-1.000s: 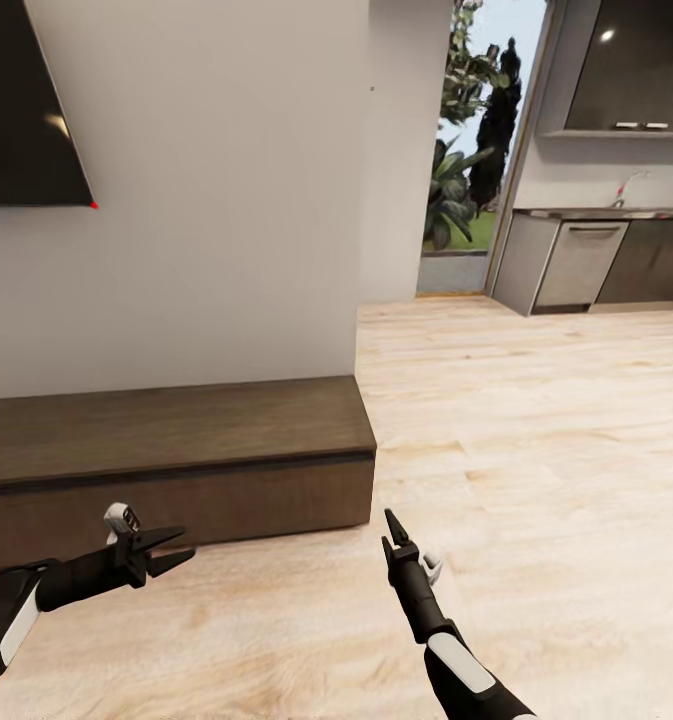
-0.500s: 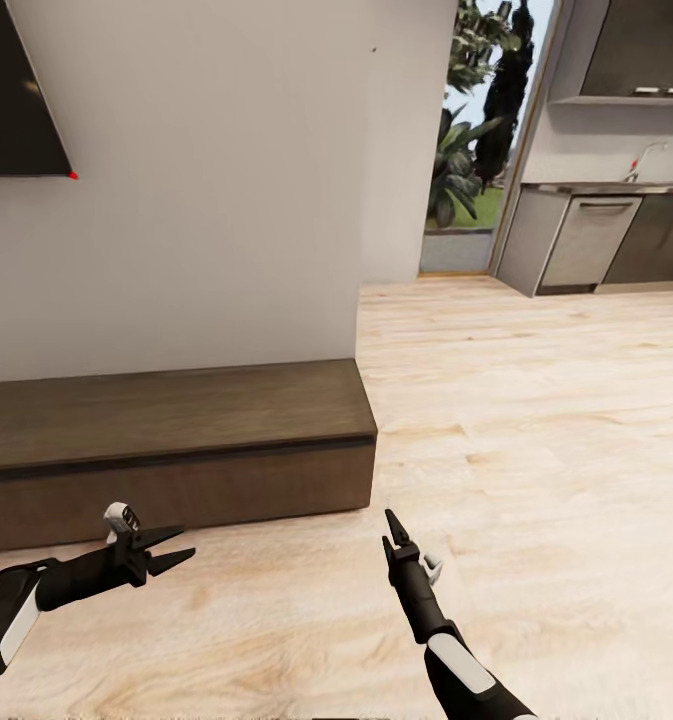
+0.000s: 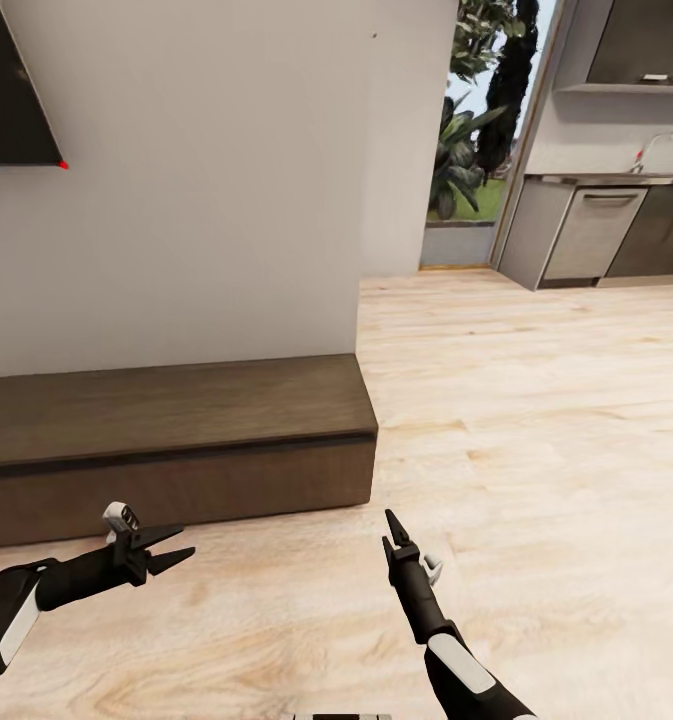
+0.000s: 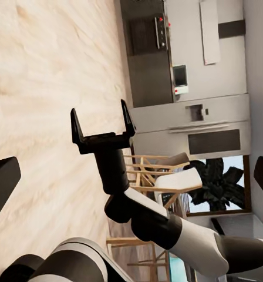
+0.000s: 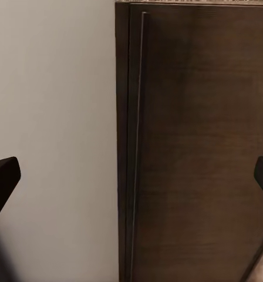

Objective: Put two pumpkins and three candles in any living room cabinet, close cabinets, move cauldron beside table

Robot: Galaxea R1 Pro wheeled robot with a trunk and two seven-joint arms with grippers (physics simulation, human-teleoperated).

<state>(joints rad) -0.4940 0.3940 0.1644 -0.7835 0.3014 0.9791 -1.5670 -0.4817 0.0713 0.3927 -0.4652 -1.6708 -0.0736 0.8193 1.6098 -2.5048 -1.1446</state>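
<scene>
**Head view: robot facing the shut cabinet, both tools empty**

Head view puts the cabinet (image 3: 176,445) against the white wall (image 3: 206,180), a long low dark-brown unit standing on the pale wood floor (image 3: 536,440). Its front looks flush and shut, with no gap showing beyond the thin seam under the top slab — so what it holds, if anything, cannot be told. No pumpkin, candle or cauldron is in sight.

The left tool (image 3: 166,548) hovers just in front of the cabinet's front panel, low over the floor, fingers spread and holding nothing. The right tool (image 3: 391,535) hangs off the cabinet's right end, out over open floor; the left wrist view catches it (image 4: 103,124) with its two fingers apart and empty.

As a judgement: the front is a stiff, flat wood-grain panel with no handle, so it gives little to pinch. The likeliest purchase is its top edge at the seam, or its end beside the corner — hooked with one finger and drawn straight out. It should slide rather than swing, and a smooth panel may slip from a shallow hold.

Beyond the cabinet's right end a doorway (image 3: 481,130) shows garden plants, and grey kitchen units (image 3: 586,235) stand farther off.
</scene>
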